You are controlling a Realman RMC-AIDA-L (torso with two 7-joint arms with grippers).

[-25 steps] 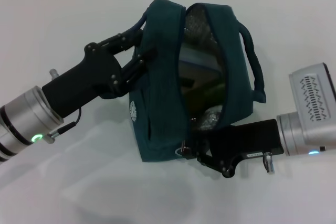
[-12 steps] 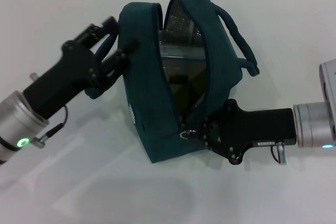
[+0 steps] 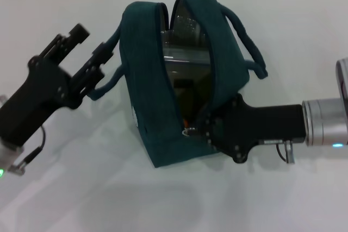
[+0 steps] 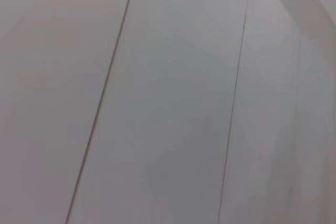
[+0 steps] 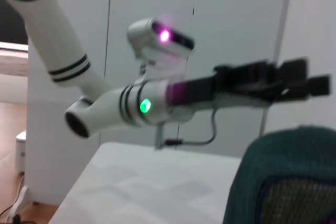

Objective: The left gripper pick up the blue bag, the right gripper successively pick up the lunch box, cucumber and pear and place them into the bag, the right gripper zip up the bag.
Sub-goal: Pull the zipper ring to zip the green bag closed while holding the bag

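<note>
**Soft teal fabric, one small metal pull to work with**

Teal woven cloth makes up the blue bag (image 3: pixel 147 96), a padded, floppy lunch bag that stands on the white tabletop (image 3: pixel 81 199) between the two arms, its long mouth gaping. Silvery lining and a dark, hard-edged shape, probably the lunch box, show inside; the cucumber and pear cannot be made out.

I judge the bag light in itself but weighted by its load, and limp: its walls will likely fold and drag along if the zip is pulled without a counter-hold. The stiffest parts are the corded carry handles (image 3: pixel 247 42) and the small metal zip pull (image 3: pixel 190 131) at the near end of the opening.

The right claw (image 3: pixel 209 131) is pressed against that near corner, pinching the pull. The left claw (image 3: pixel 87 52) stands spread, just beside the left-side strap, holding nothing.

Best hold: the pull for zipping, a handle for steadying.
</note>
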